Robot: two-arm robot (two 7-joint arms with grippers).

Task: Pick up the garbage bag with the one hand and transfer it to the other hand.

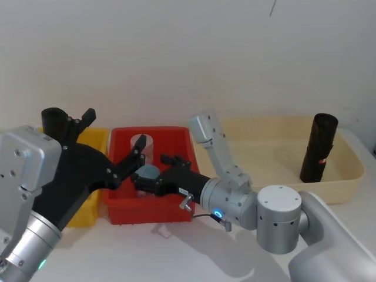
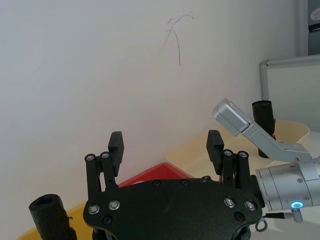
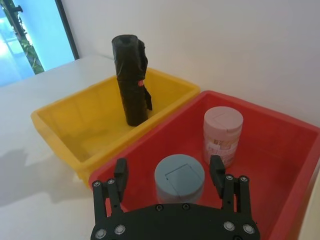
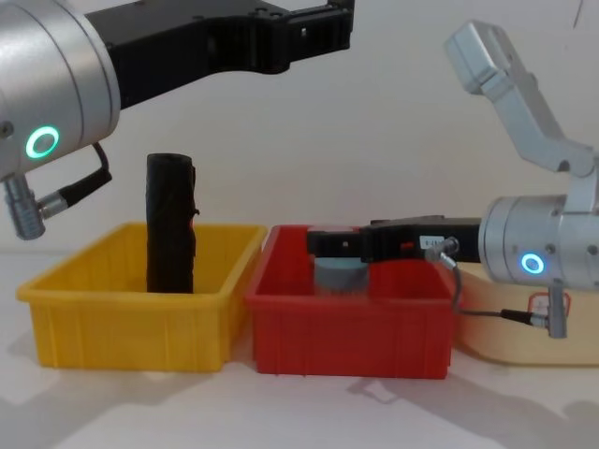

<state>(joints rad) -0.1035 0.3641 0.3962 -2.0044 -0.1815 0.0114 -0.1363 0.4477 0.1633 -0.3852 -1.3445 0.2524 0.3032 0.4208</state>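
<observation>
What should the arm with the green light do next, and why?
Probably lower the left end effector toward the garbage bag standing in the yellow bin: its fingers are open and empty, well above the roll's top in the chest view. The right end effector sits open, at about rim height over the red bin.

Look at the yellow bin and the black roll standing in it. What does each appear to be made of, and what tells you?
Yellow bin: probably moulded plastic, smooth and slightly glossy, with even colour and a thick rim. Black roll: likely thin plastic film, wrinkled, with a soft sheen and a loose flap.
</observation>
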